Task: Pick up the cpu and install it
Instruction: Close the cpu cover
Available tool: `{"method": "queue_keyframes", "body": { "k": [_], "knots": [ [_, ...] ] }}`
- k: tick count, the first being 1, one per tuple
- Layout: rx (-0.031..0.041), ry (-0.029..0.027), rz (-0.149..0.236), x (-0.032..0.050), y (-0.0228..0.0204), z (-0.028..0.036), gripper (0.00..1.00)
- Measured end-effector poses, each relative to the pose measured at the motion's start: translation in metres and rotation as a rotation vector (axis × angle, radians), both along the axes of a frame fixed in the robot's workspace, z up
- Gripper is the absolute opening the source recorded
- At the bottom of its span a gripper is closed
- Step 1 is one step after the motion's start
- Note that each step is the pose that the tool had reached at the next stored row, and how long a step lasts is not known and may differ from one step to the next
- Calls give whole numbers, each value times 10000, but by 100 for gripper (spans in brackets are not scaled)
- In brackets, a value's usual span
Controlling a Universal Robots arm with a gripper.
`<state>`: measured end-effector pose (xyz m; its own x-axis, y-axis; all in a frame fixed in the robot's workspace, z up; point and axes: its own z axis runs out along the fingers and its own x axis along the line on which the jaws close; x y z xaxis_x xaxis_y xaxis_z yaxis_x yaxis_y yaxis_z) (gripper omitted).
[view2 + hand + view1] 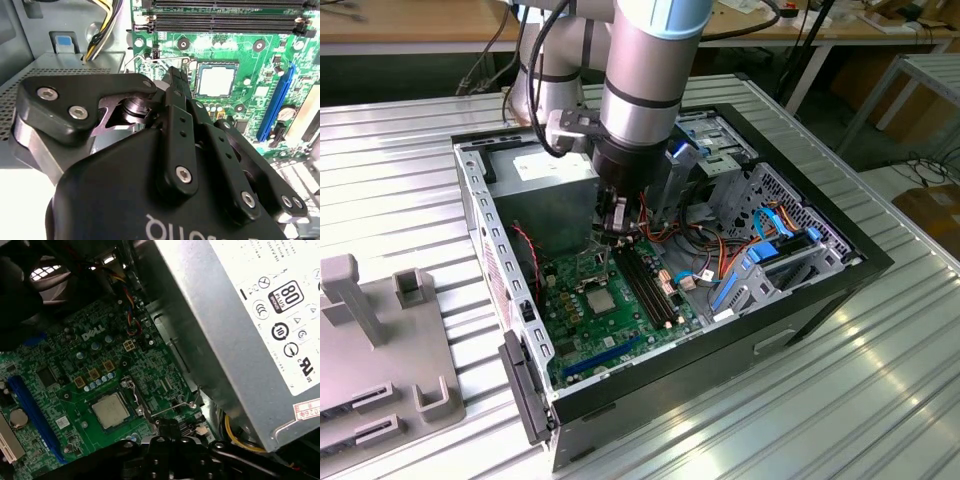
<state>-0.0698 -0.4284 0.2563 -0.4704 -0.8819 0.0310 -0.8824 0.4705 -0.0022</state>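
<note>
— Where's your cpu (pixel 599 301)?
— Seated flat in the socket on the green motherboard (pixel 620 310), inside the open case (pixel 820 280) on the counter (pixel 410 180).
— And your arm?
— It reaches down steeply into the case, end effector (pixel 617 222) poised above the board beside the grey power supply (pixel 548 195). Its fingers are shut on nothing.

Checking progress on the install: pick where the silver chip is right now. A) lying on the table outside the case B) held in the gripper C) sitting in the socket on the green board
C: the silver chip sits flat in the socket on the green board, apart from the gripper.
</note>
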Motion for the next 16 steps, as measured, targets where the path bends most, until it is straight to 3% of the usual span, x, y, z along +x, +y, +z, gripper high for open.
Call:
{"method": "queue_keyframes", "body": {
  "k": [16],
  "knots": [
    [0,0,1729,-3,-59,-1,11]
  ]
}}
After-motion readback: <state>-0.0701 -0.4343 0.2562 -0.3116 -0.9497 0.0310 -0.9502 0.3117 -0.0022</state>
